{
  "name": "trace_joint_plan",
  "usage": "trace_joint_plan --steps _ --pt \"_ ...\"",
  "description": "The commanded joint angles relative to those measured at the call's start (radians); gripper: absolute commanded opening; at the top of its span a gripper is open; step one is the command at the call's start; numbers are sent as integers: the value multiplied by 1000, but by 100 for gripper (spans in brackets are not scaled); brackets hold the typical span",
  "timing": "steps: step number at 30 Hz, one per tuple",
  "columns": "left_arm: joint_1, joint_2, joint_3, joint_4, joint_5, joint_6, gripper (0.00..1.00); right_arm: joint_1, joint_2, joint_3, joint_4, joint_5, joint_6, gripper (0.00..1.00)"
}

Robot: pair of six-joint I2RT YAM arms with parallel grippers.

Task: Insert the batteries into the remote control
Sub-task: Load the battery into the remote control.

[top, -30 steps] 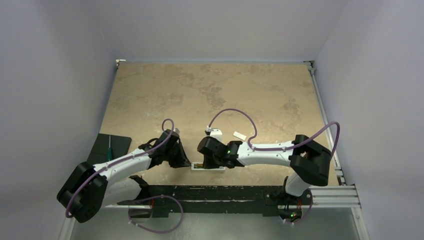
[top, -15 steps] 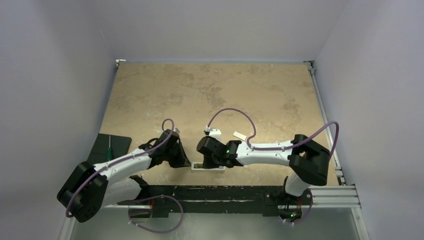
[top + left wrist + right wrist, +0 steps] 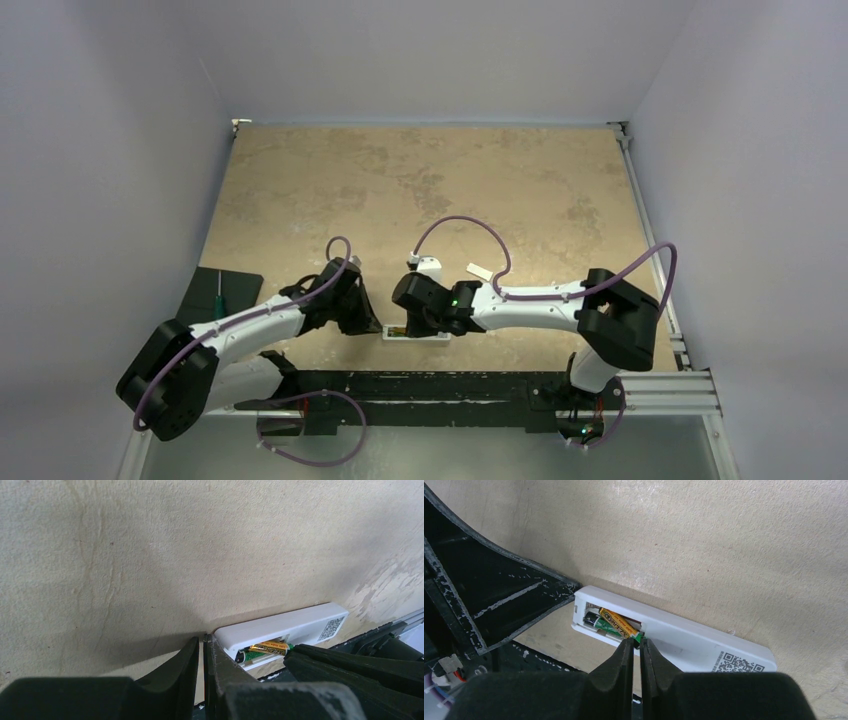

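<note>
Though the left arm [image 3: 250,320] has crept slightly rightward since a second ago, all else holds. Pale grey walls [image 3: 120,120] enclose the mottled tan table [image 3: 400,190]. Low at centre frame lies the white remote control [image 3: 415,335], back up, with the batteries [image 3: 614,622] in its recess. The left tool [image 3: 202,647], pressed together, touches the remote's end. The right tool [image 3: 640,647], also pressed together, bears on the orange battery's end.
</note>
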Motion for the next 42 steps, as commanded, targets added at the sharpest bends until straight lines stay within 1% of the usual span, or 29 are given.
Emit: trace_joint_plan --steps 1,21,27,34,37,42 --pt "-27 38 -11 15 -24 19 10 3 42 21 58 40 -1 14" --pt "-61 47 -3 19 -38 0 10 2 61 25 70 40 -8 14" --pt "-72 53 -1 24 -38 -3 10 4 93 49 64 40 -39 14" --pt "-79 61 -1 33 -37 -4 10 5 166 110 -22 34 -116 9" --pt "-80 62 0 34 -37 -1 10 8 196 143 -61 34 -151 5" --pt "-80 55 -2 35 -37 2 10 17 194 148 -75 38 -171 1"
